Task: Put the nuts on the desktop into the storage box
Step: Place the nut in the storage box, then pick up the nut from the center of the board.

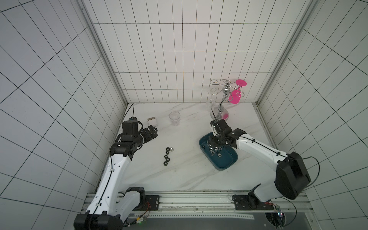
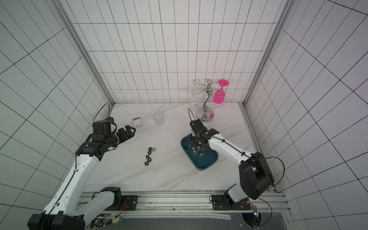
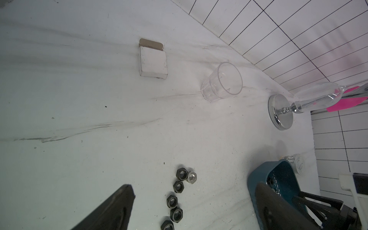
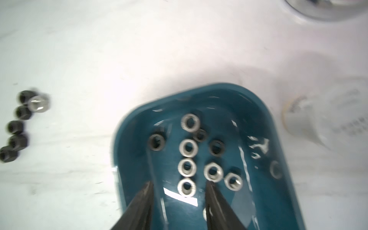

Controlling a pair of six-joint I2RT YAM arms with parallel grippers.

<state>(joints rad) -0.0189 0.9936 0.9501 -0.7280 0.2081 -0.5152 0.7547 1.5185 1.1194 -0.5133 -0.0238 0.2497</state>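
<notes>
Several black nuts and one silver nut [image 1: 168,156] [image 2: 149,156] lie in a short row on the white marble desktop [image 1: 183,175], mid-table. The dark teal storage box [image 1: 227,165] [image 2: 207,163] sits to their right, and several silver and black nuts [image 4: 188,147] lie inside it. My right gripper [image 4: 179,184] hangs over the box's far end [image 1: 212,139]. Its jaws are apart and grip nothing, with one silver nut lying on the box floor below the gap. My left gripper [image 1: 153,131] [image 3: 194,186] is wide open and empty. It hovers to the left of the loose nuts [image 3: 179,197], further back.
A clear drinking glass [image 1: 174,117] and a small white carton [image 1: 152,121] stand at the back left. A chrome glass rack [image 1: 220,115] with a pink goblet [image 1: 236,95] stands behind the box. A small white jar [image 4: 318,123] lies beside the box.
</notes>
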